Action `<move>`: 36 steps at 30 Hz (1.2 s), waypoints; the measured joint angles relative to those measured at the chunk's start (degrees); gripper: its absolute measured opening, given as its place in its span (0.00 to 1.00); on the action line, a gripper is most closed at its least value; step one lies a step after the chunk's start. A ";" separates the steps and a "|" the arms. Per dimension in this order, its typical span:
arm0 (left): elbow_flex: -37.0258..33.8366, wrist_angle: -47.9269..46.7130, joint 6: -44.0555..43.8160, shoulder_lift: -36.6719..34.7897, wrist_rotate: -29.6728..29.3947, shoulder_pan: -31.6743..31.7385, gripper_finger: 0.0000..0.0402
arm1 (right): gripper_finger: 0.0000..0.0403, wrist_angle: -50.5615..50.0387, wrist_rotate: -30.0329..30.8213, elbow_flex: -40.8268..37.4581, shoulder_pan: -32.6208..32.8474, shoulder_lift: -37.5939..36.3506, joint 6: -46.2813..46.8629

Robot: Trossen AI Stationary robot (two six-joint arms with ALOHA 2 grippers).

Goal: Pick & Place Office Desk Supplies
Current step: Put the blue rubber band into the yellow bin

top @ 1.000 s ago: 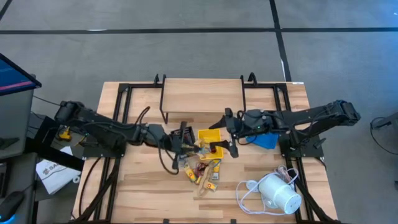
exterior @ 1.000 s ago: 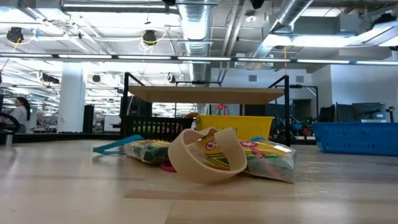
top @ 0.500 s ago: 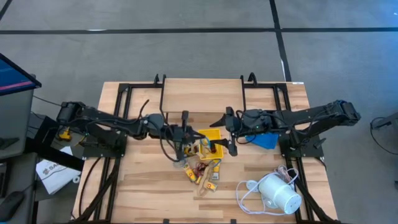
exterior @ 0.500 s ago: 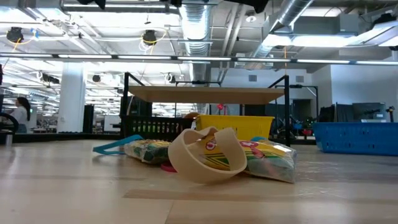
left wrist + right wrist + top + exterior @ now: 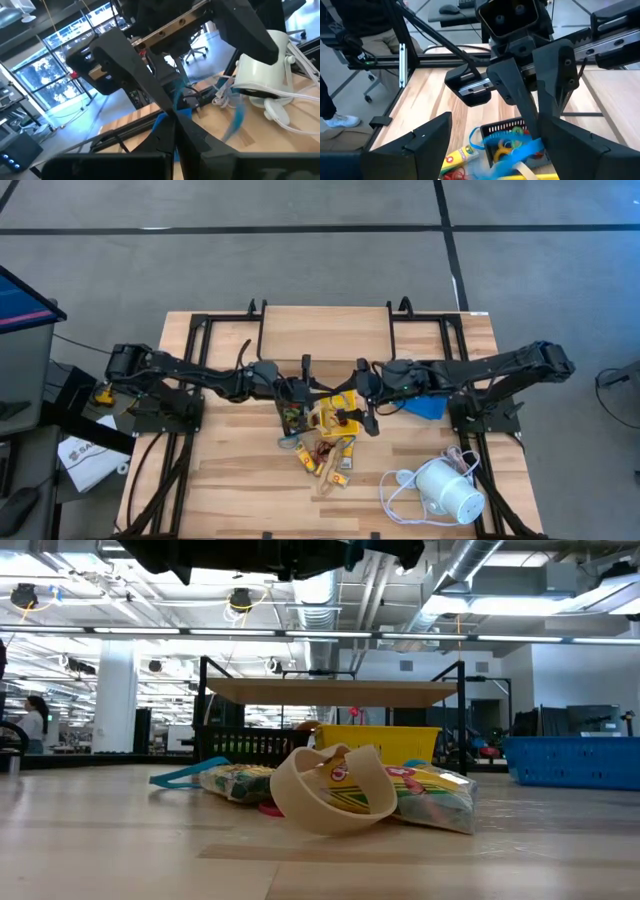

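Fingers of the left gripper pinch a blue band above the black tray, probably to drop it in. Right gripper, open, waits at 3 o'clock over the yellow tray.

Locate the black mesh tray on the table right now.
In the high view the black mesh tray sits near the table's centre, under the left tool, just left of the yellow tray.
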 joint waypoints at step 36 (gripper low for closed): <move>0.09 -3.41 6.53 -3.57 -7.31 -4.42 0.03 | 0.19 -6.61 12.41 -0.09 -0.78 0.27 1.92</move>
